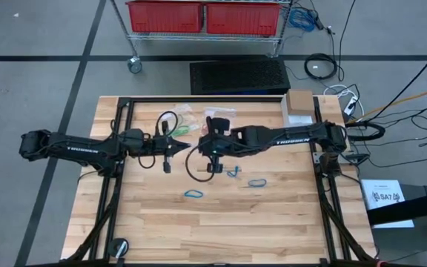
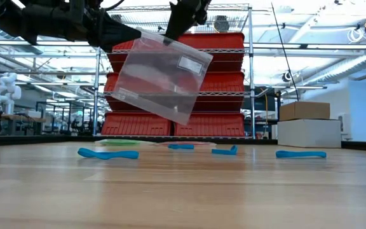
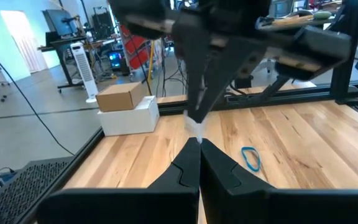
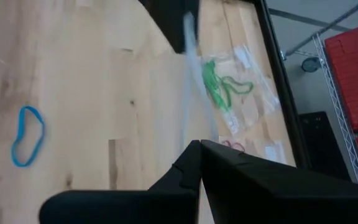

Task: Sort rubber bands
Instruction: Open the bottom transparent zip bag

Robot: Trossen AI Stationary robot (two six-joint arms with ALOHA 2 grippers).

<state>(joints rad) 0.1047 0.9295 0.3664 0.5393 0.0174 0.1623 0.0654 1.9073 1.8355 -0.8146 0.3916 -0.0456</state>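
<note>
A clear plastic bag (image 2: 161, 76) hangs in the air over the table's middle, held between my two grippers. My left gripper (image 2: 135, 35) reaches in level from the left and is shut on the bag's upper left corner. My right gripper (image 2: 172, 35) slants down and is shut on its top edge. Blue rubber bands (image 1: 193, 194) (image 1: 256, 182) (image 1: 233, 172) lie loose on the wood, nearer the front than the grippers. Green rubber bands (image 4: 219, 87) lie inside another clear bag (image 1: 185, 119) flat on the table, farther back. My left gripper pinches the bag's upper corner (image 3: 196, 129) between its two shut fingers, coming level from the table's left. The bag hangs clear of the table. My right gripper pinches the bag's top edge (image 4: 197, 124) between its shut fingers, slanting down from the right. The bag hangs tilted below both grippers, its lower corner (image 2: 178, 117) well above the wood.
A cardboard box on a white box (image 1: 299, 107) stands at the far right corner. A third clear bag with something reddish (image 4: 235, 146) lies by the green one. Black frame rails (image 1: 319, 170) run along the table's sides. Red bins (image 1: 199, 15) stand on a shelf beyond.
</note>
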